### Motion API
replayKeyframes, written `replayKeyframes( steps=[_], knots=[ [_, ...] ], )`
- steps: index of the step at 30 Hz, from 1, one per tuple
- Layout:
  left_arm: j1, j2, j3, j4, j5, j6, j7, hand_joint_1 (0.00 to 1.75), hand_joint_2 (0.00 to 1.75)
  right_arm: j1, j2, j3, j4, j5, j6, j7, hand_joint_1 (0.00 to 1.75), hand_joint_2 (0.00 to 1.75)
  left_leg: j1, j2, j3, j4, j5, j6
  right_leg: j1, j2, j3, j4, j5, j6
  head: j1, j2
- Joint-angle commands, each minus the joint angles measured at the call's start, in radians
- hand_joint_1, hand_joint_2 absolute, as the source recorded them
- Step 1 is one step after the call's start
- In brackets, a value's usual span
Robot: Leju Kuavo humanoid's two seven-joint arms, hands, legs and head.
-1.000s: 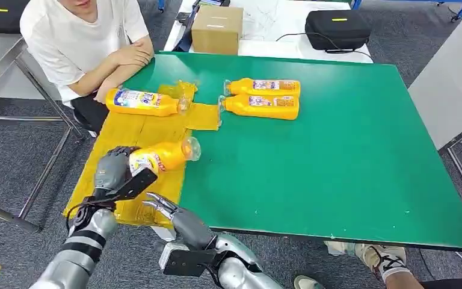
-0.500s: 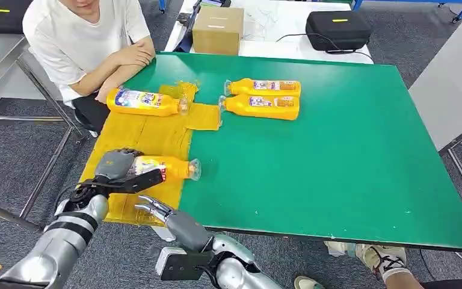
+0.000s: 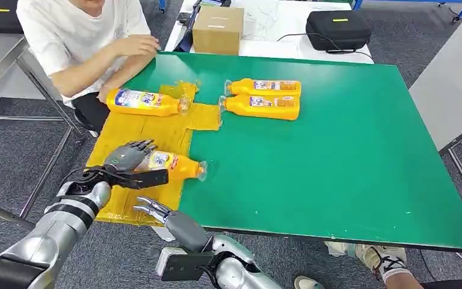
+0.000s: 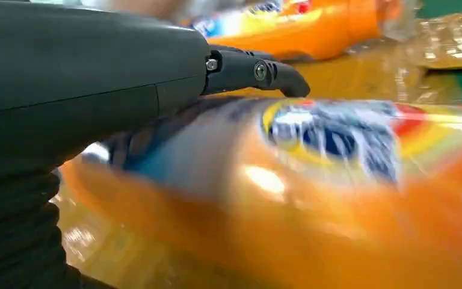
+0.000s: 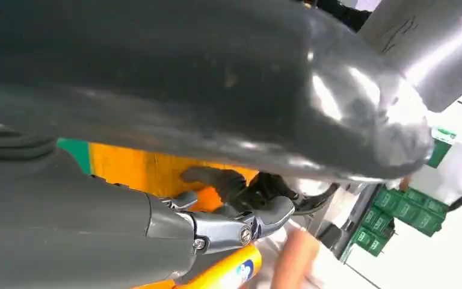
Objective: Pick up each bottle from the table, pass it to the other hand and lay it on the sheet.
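Left hand: the left hand (image 3: pixel 126 161) lies over the label end of an orange bottle (image 3: pixel 171 165), thumb along the near side and fingers spread over the far side; whether it grips or only rests on the bottle I cannot tell. In the left wrist view the fingers run just above the bottle's blurred label (image 4: pixel 337 135).

Bottle at the hand: it lies on its side, cap pointing away from the hand toward the green table (image 3: pixel 349 156), its body on the yellow sheet (image 3: pixel 150 135) and its clear cap past the sheet's edge.

Right hand: the right hand (image 3: pixel 168 218) sits near the left hand, at the table's near edge, fingers apart and holding nothing.

Sheet: beyond the left hand a 2nd bottle (image 3: pixel 144 102) lies on its side on the sheet's far part.

Table: further off, to the right of the sheet, 2 more bottles (image 3: pixel 263 88) (image 3: pixel 260 106) lie side by side, touching, on the bare green top.

Person: a person in a white shirt (image 3: pixel 75 36) sits at the far left corner, 1 hand (image 3: pixel 144 44) raised over the table edge.

Change: 1.0 s ago the bottle was held tilted above the sheet; now it is level and down on it, with the fingers more spread. The person's hand has lifted off the folded arm.
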Motion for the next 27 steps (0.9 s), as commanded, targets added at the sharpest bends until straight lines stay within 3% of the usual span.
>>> replayKeyframes(
  steps=[1, 7, 22, 27],
  knots=[
    [-0.069, -0.009, 0.041, 0.036, 0.194, -0.108, -0.079, 0.0, 1.75, -0.06, -0.014, 0.027, 0.089, -0.014, -0.002, -0.022, 0.0, 0.0, 0.002, 0.0, 0.001, 0.001, -0.001, -0.001, 0.002, 0.0, 0.002, 0.0, -0.001, -0.002, 0.0, 0.0],
    [-0.035, -0.032, 0.192, -0.041, 0.508, -0.23, -0.105, 0.0, 1.75, -0.082, -0.001, 0.032, 0.135, -0.025, -0.021, -0.045, 0.0, 0.0, 0.001, 0.0, 0.0, 0.0, 0.0, -0.001, 0.001, 0.0, 0.001, 0.0, 0.0, -0.001, 0.0, 0.0],
    [-0.025, -0.035, 0.185, -0.053, 0.513, -0.225, -0.1, 0.0, 1.75, -0.083, -0.001, 0.033, 0.136, -0.026, -0.021, -0.046, 0.0, 0.0, 0.002, -0.001, 0.002, 0.001, -0.001, -0.001, 0.002, -0.001, 0.003, 0.0, -0.001, -0.002, 0.0, 0.0],
    [0.049, -0.105, 0.283, -0.145, 0.732, -0.198, -0.044, 0.0, 1.75, -0.074, 0.0, 0.032, 0.133, -0.022, -0.05, -0.041, 0.0, 0.0, 0.001, 0.0, 0.002, -0.001, -0.001, -0.001, 0.001, 0.0, 0.003, -0.001, -0.001, -0.001, 0.0, 0.0]
  ],
)
